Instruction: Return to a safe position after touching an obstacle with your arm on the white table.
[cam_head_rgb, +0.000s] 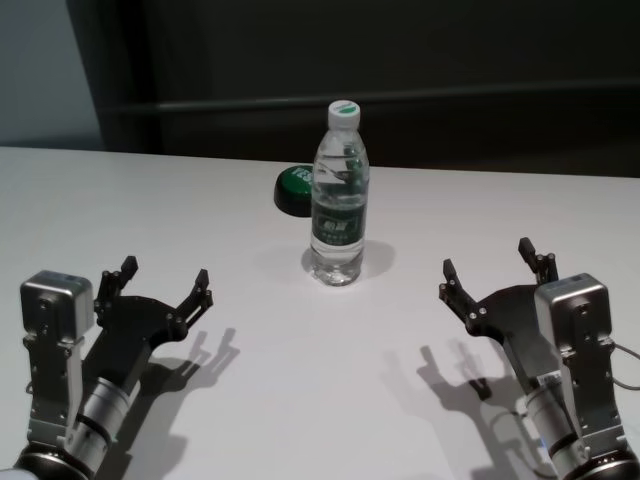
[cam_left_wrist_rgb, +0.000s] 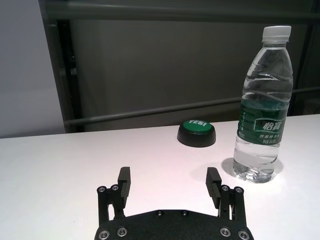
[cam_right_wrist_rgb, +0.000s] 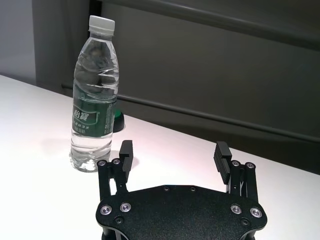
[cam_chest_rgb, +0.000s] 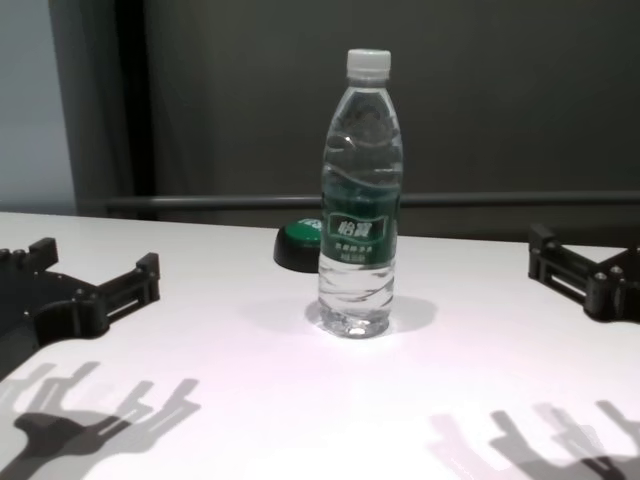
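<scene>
A tall clear water bottle (cam_head_rgb: 338, 195) is seen standing upright near the middle of the white worktop (cam_head_rgb: 270, 400). It has a white cap and a dark green label, and it is full of water. Just behind it, a little to the robot's left, a low black button with a green top (cam_head_rgb: 294, 187) is seen resting on the worktop.

The left claw (cam_head_rgb: 165, 281) is held low over the near left part of the worktop. Its two fingers are spread wide apart and nothing is held between them. It is well apart from the bottle.

The right claw (cam_head_rgb: 486, 268) is held low over the near right part of the worktop. Its fingers are spread wide too, and nothing is gripped. It is also well apart from the bottle.

The bottle is found between the two claws and farther back than both. It is touched by neither arm. Dark shadows of the claws are cast on the worktop beneath them.
</scene>
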